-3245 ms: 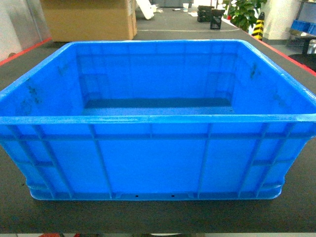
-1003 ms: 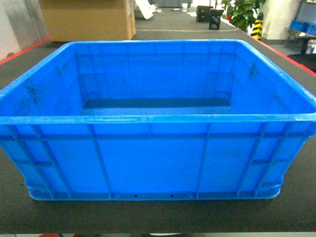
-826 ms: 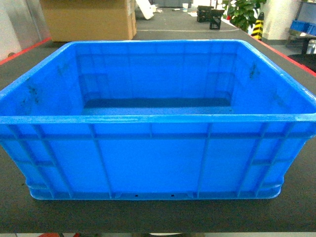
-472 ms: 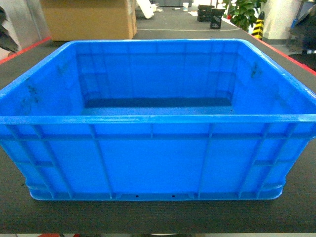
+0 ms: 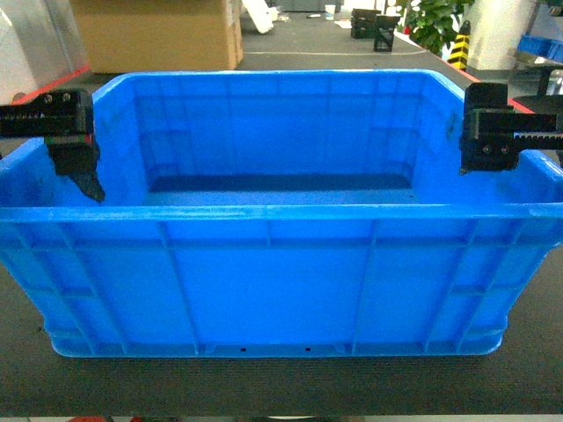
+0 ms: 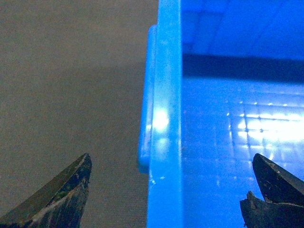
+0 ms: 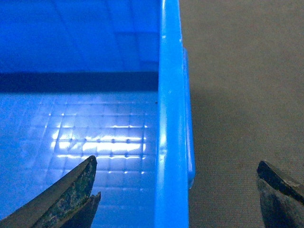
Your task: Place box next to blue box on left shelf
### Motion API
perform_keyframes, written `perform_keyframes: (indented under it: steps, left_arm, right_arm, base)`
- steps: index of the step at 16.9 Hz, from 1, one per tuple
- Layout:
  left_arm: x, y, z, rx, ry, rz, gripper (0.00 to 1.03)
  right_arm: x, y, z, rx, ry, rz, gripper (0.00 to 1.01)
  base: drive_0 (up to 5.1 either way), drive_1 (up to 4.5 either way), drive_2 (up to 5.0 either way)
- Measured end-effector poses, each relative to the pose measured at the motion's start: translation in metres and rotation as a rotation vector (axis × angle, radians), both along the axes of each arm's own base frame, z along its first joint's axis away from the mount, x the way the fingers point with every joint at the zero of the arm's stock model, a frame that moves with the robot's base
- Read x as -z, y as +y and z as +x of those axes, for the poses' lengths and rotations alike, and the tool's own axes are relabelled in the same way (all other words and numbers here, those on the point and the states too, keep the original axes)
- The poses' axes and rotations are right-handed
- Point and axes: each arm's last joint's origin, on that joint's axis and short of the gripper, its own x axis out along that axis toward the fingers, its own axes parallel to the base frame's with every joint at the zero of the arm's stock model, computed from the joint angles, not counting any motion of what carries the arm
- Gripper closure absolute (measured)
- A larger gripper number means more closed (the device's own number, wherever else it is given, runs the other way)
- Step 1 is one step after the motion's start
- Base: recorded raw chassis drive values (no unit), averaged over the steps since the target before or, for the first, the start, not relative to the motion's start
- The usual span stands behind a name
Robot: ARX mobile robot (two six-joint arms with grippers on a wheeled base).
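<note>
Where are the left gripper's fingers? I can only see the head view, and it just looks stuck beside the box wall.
Observer: In the left wrist view, the left gripper is open and straddles the rim of the box. One finger is over the table and the other is over the inside.
Operator: Is the other side the same?
Observer: Yes. In the right wrist view, the right gripper is open too. The right rim runs between its fingers, and they aren't closed on it.
Operator: Is anything inside?
Observer: Nothing in the parts the wrist views show. There's just the box floor, which has a square grid pattern that shines in the light.
</note>
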Motion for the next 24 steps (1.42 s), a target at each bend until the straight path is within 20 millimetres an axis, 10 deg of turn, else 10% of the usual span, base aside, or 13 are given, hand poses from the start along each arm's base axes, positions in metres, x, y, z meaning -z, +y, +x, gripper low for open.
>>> perform_keyframes:
  steps: [5,6,8,9,24]
  left_arm:
    - [0.006,0.004,0.005,-0.031,0.078,-0.033,0.05]
    - [0.010,0.005,0.007,-0.022,0.092,-0.040,0.25]
    - [0.009,0.007,0.008,-0.020,0.109,-0.035,0.83]
    - [0.008,0.006,0.009,-0.001,0.090,-0.031,0.94]
    - [-0.015,-0.005,-0.013,0.006,-0.160,-0.017,0.95]
  right_arm:
    - [0.010,0.004,0.004,-0.010,0.033,-0.004,0.03]
    - [0.011,0.004,0.005,-0.010,0.042,-0.001,0.04]
    - [0.011,0.009,0.003,-0.012,0.061,-0.020,0.64]
    - [0.011,0.009,0.003,-0.004,0.063,-0.020,0.78]
    - [-0.014,0.009,-0.020,0.032,-0.191,0.052,0.86]
  base:
    - [0.0,0.00,0.0]
    - [0.0,0.00,0.0]
    - [0.0,0.00,0.0]
    - [0.0,0.00,0.0]
    - [0.0,0.00,0.0]
